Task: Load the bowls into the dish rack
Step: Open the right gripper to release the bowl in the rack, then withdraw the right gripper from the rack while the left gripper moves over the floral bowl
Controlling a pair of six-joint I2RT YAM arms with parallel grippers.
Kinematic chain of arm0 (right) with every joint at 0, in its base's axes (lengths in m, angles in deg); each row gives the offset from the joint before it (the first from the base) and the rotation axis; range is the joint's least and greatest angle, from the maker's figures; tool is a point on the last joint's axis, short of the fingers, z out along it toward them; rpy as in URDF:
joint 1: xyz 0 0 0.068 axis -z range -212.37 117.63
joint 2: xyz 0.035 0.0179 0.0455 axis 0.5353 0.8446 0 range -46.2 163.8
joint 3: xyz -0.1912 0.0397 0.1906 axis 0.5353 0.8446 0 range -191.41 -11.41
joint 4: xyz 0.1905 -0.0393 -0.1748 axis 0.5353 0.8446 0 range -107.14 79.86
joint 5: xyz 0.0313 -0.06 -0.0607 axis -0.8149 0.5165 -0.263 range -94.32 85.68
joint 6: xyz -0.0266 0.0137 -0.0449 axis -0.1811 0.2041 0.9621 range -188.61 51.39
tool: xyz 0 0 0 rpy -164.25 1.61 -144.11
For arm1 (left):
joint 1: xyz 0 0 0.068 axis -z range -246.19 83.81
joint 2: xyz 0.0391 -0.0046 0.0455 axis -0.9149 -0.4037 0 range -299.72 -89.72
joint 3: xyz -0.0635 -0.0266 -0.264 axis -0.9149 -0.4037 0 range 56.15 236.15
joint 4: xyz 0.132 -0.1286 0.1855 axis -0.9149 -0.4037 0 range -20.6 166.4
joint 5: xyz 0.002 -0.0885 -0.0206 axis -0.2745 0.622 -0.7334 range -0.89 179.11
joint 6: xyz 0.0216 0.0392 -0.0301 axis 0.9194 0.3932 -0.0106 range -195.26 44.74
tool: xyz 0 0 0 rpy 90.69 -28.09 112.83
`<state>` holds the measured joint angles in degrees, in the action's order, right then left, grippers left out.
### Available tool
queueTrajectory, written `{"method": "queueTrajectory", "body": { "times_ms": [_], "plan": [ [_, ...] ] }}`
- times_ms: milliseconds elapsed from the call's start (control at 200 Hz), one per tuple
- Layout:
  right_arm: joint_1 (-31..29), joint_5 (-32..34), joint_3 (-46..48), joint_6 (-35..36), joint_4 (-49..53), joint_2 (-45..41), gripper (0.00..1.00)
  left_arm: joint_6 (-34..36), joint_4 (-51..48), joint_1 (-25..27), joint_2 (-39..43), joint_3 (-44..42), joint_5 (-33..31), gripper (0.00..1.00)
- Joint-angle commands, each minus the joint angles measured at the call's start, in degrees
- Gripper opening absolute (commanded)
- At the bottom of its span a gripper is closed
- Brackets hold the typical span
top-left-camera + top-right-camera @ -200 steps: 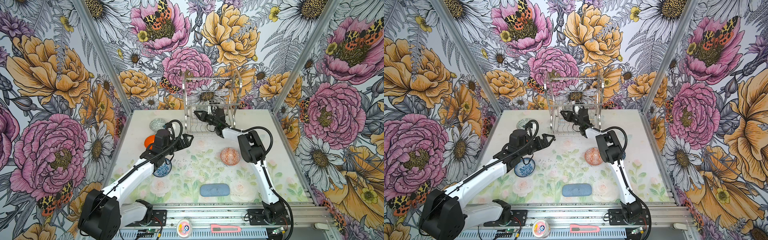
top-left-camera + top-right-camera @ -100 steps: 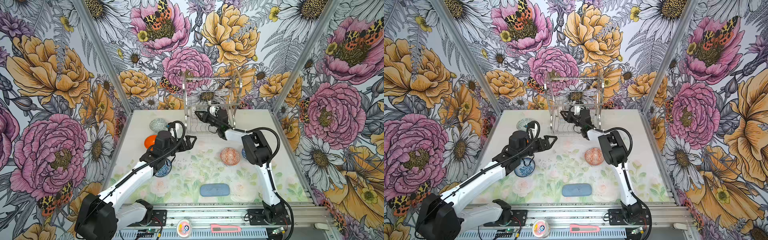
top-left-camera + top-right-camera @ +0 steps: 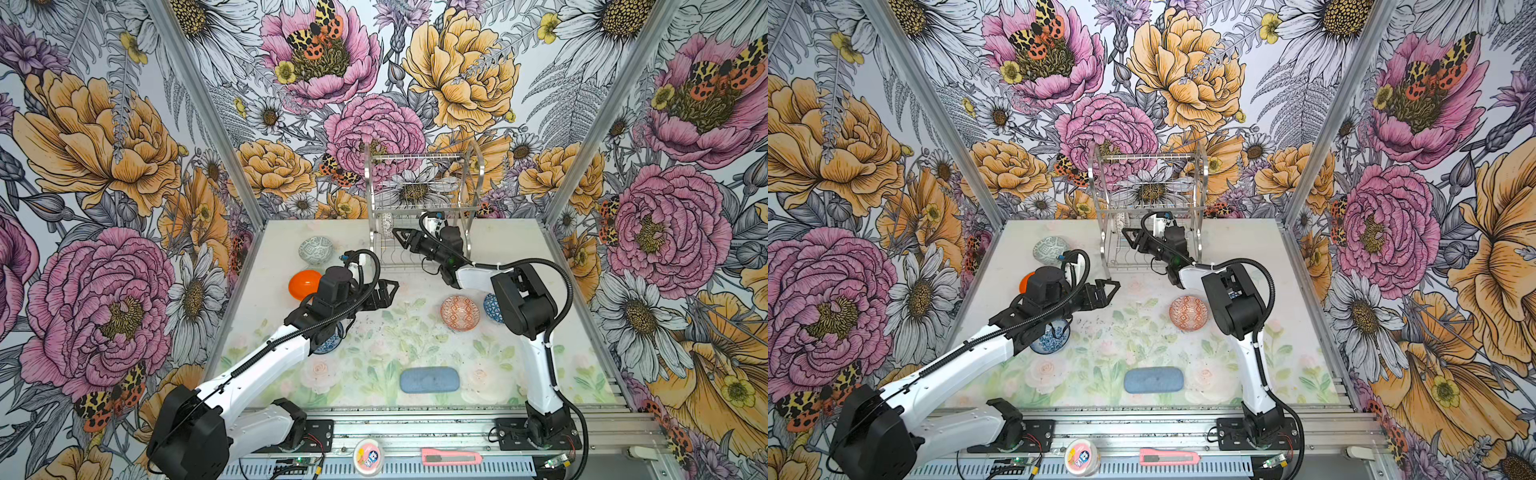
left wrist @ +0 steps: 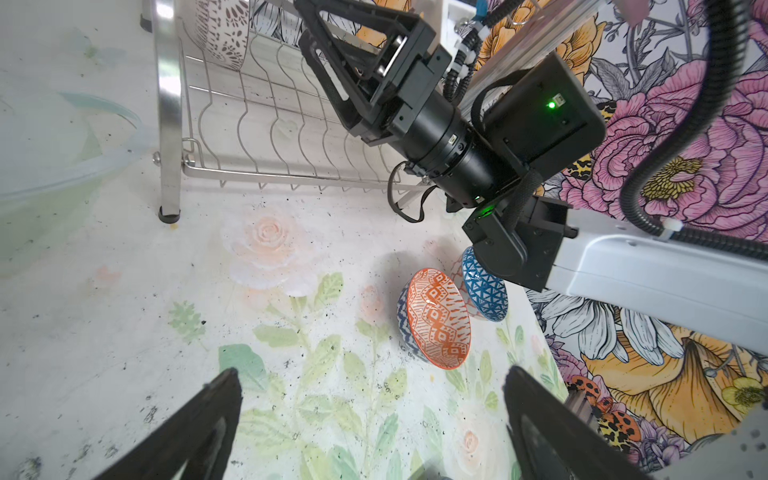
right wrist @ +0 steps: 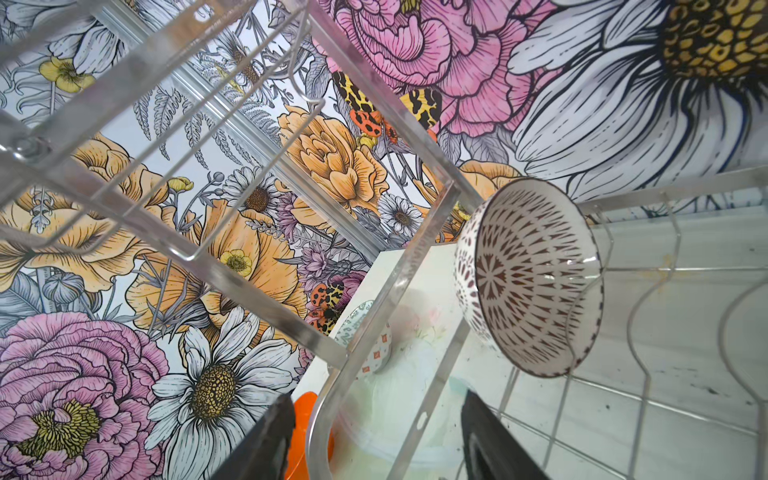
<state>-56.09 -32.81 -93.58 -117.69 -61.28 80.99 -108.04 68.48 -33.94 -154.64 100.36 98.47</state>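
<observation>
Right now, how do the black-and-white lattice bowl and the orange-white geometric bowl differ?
The black-and-white lattice bowl stands on edge in the silver wire dish rack; the orange-white geometric bowl sits mouth-up on the tabletop. The lattice bowl's pattern is dark, the geometric bowl's orange. Both are small, round, ungripped.

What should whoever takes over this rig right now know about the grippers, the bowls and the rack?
Left gripper: open, empty, above the table in front of the rack.
Right gripper: open, empty, at the rack's lower tier, close to the black-and-white bowl.
Done: the black-and-white bowl stands on edge in the lower tier wires.
Left: five bowls on the table. The grey-green bowl and orange bowl are left of the rack, the blue floral bowl is partly under the left arm, and the orange-white bowl and dark blue bowl sit side by side by the right arm.
</observation>
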Motion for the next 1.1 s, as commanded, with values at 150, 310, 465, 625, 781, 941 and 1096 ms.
{"method": "queueTrajectory", "body": {
  "times_ms": [150, 310, 465, 625, 781, 941, 1096],
  "plan": [
    [-1.12, 0.63, 3.96, 0.31, -4.10, -6.58, 0.70, 1.49, -4.12, 1.92, 2.82, 0.32, -5.55, 0.99],
    [-1.61, 0.75, 7.12, 0.30, -4.52, -8.75, 0.73, 1.60, -6.08, 2.94, 3.60, 0.18, -7.49, 0.99],
    [-2.04, 1.04, 10.96, 0.38, -5.21, -11.49, 0.82, 1.27, -7.40, 3.24, 4.59, 0.15, -7.33, 0.99],
    [-2.45, 1.13, 14.28, 0.83, -5.20, -14.69, 0.99, 0.32, -9.05, 3.20, 5.83, 0.57, -8.04, 0.99],
    [-3.33, 1.19, 17.23, 3.43, -2.70, -18.06, 1.00, -1.88, -15.79, 2.04, 5.57, 1.90, -12.51, 0.99],
    [-4.78, 2.18, 20.07, 8.68, 4.00, -21.93, 1.00, -3.92, -18.91, -1.59, 6.00, 0.80, -10.15, 0.99],
    [-6.67, 4.24, 22.51, 14.66, 11.79, -25.91, 0.99, -4.83, -23.22, -4.77, 6.97, -0.18, -10.30, 0.99]
  ]
}}
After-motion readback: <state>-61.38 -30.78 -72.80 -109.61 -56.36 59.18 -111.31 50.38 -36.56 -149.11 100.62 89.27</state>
